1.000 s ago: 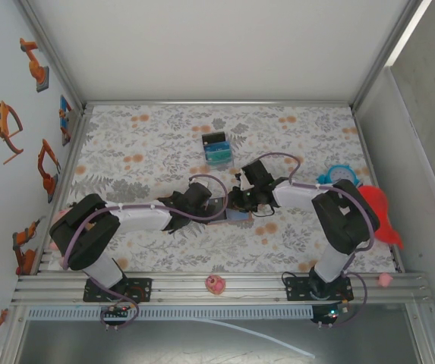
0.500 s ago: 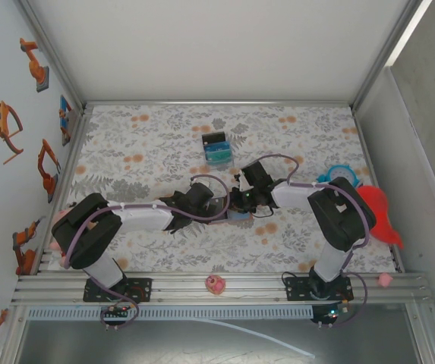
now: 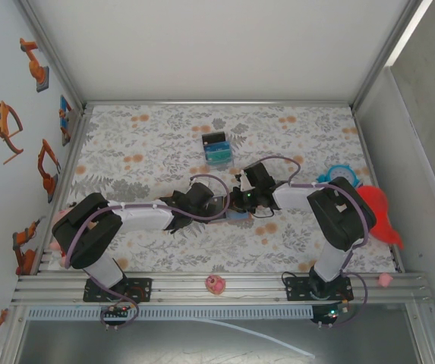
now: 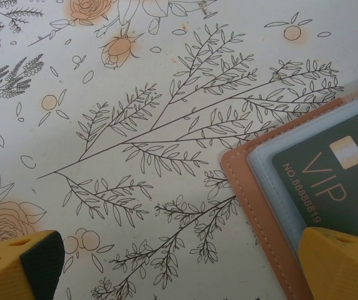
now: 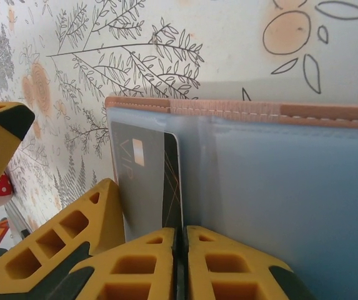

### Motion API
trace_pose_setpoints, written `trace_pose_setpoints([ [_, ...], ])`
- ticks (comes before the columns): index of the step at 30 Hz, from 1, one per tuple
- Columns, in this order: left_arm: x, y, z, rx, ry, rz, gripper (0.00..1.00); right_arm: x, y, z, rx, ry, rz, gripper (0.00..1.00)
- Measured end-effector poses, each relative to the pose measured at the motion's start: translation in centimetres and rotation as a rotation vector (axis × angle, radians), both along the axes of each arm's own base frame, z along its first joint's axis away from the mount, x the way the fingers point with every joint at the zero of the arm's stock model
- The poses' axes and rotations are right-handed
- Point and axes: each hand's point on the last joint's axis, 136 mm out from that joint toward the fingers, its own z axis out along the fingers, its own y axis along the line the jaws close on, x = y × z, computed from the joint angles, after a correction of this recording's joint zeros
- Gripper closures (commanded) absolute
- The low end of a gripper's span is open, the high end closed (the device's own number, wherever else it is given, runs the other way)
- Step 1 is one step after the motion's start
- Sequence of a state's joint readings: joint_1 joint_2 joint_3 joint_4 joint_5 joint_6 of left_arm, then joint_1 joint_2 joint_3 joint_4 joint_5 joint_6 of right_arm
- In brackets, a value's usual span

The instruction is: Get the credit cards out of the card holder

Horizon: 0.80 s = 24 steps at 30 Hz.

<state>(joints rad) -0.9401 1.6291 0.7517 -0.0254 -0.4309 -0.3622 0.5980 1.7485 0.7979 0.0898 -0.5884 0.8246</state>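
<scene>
Jaws first: right gripper [image 5: 180,253] has its 2 yellow fingers pressed together on the long edge of the dark card [image 5: 142,178]. Left gripper [image 4: 179,253] is spread wide, with 1 finger over the wallet [image 4: 248,187] edge and the other off over bare cloth [image 4: 135,94].

That cloth is white with grey leafy sprigs and orange flowers, and it covers the whole table. Round it you've got aluminium rails [image 3: 202,292], a plain white wall [image 3: 217,45] at the back, and orange robot-arm stickers [image 3: 4,125] on the left side. A black box [image 3: 217,149] with blue stuff in it sits further back, well apart from the wallet.

From the top camera the wallet lies open and flat mid-table, right between the 2 grippers. On the right wrist cam its stitched brown edge runs across the picture. The card's long axis runs square to that edge, top to bottom, ending at the fingers. On the left wrist cam a wallet corner points left. The card sits under a blue-grey pocket there, and its "VIP" print slants down to the right.
</scene>
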Motion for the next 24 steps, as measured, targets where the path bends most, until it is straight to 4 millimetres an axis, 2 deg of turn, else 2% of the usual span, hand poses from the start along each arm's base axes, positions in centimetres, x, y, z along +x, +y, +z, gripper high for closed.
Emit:
trace_pose_setpoints([
  [9, 0.16, 0.29, 0.08, 0.012, -0.011, 0.011, 0.03, 0.19, 0.44, -0.25, 0.034, 0.003, -0.003, 0.86],
  [15, 0.19, 0.44, 0.09, 0.016, -0.014, 0.018, 0.03, 0.38, 0.53, -0.19, 0.042, 0.001, -0.008, 0.92],
  [19, 0.21, 0.59, 0.07, 0.021, -0.015, 0.023, 0.03, 0.56, 0.59, -0.03, 0.051, -0.001, -0.013, 1.00],
  [24, 0.24, 0.66, 0.15, 0.022, -0.018, 0.028, 0.03, 0.47, 0.46, -0.11, 0.048, -0.009, -0.012, 1.00],
])
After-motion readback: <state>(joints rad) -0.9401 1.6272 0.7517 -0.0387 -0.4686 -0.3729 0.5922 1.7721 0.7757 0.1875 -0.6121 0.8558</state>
